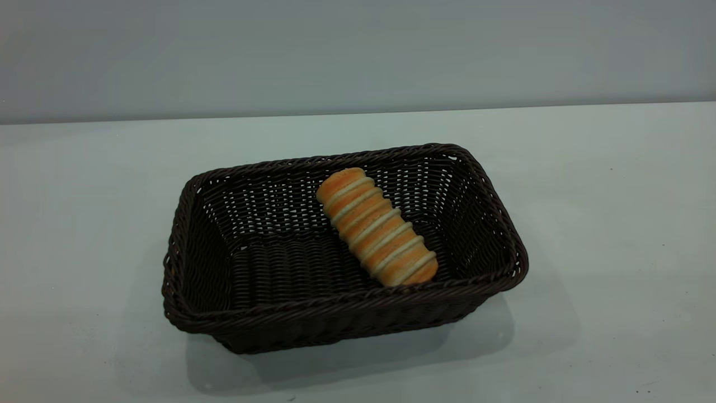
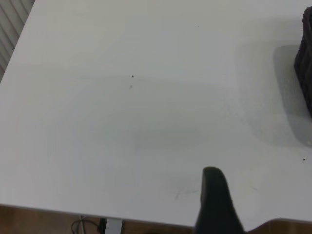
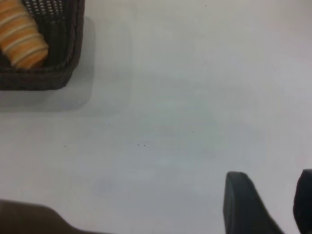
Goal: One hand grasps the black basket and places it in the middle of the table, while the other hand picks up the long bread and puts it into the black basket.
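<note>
The black basket [image 1: 313,322] stands in the middle of the table [image 1: 615,224]. The long bread [image 1: 376,226] lies slantwise inside it, toward its right half, one end against the back wall. Neither gripper shows in the exterior view. My left gripper [image 2: 214,200] shows only in part, over bare table near the table's edge, with a corner of the basket [image 2: 304,63] well away from it. My right gripper [image 3: 273,195] is open and empty over bare table. The basket corner [image 3: 58,63] with the bread's end [image 3: 22,36] lies far from it.
The table's edge and a brown floor show in the left wrist view [image 2: 146,222] and in the right wrist view [image 3: 34,214]. A plain grey wall [image 1: 358,50] runs behind the table. A few tiny dark specks mark the tabletop.
</note>
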